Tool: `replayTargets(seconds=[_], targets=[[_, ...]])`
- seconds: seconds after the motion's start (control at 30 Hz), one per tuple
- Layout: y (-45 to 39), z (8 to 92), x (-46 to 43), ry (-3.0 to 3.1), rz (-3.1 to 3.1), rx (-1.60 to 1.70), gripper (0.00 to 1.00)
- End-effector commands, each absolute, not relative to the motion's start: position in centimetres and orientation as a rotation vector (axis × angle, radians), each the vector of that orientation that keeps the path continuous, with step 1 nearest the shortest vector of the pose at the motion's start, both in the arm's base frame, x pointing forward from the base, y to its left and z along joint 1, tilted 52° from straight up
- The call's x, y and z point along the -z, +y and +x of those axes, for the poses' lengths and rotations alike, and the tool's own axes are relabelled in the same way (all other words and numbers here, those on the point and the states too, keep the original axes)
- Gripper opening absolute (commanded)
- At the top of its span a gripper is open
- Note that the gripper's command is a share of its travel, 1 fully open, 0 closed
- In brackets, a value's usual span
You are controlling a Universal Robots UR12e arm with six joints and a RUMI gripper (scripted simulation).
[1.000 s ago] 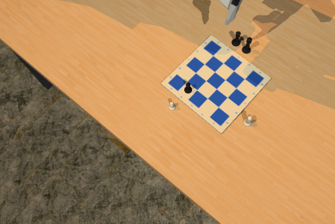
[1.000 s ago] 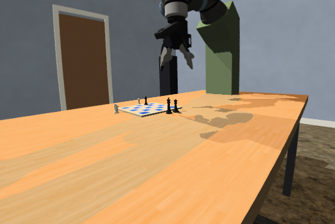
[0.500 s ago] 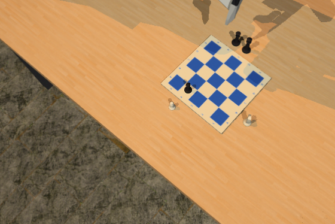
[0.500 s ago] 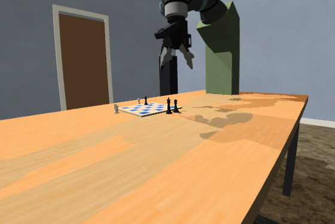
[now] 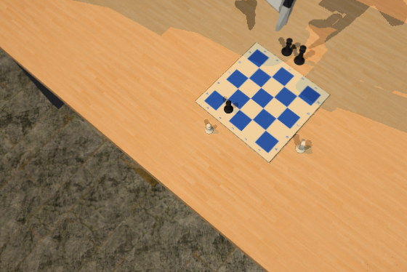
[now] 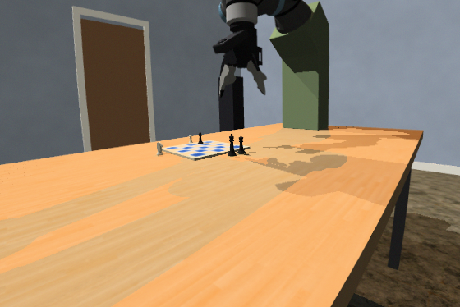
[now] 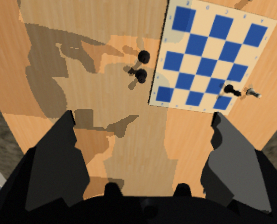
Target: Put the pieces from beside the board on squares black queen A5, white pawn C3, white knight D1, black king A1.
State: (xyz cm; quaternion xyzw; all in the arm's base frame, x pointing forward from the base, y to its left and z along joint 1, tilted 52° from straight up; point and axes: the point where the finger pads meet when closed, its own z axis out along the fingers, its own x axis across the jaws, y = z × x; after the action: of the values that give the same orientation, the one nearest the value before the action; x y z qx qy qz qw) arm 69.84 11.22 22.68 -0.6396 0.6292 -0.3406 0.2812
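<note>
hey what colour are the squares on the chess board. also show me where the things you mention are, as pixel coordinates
The board (image 5: 263, 87) (image 6: 205, 148) (image 7: 206, 66) has blue and cream squares, clearest in the top view.

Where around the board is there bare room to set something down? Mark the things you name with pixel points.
The tabletop between the white pawn (image 5: 208, 129) and white knight (image 5: 301, 147) (image 6: 159, 149), off the board's (image 5: 262, 97) (image 6: 195, 156) (image 7: 207, 66) corner, is bare. Crowded: the board's opposite side, where two tall black pieces (image 5: 299, 60) (image 6: 232, 151) (image 7: 141, 76) stand close together.
</note>
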Motion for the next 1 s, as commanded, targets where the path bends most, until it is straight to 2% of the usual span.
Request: replayTargets(seconds=[0.0, 0.97], targets=[[11.30, 69.88, -22.72, 1.662, -1.746, 0.928, 1.00], [12.17, 70.75, -22.44, 1.107, -2.319, 1.185, 1.00]])
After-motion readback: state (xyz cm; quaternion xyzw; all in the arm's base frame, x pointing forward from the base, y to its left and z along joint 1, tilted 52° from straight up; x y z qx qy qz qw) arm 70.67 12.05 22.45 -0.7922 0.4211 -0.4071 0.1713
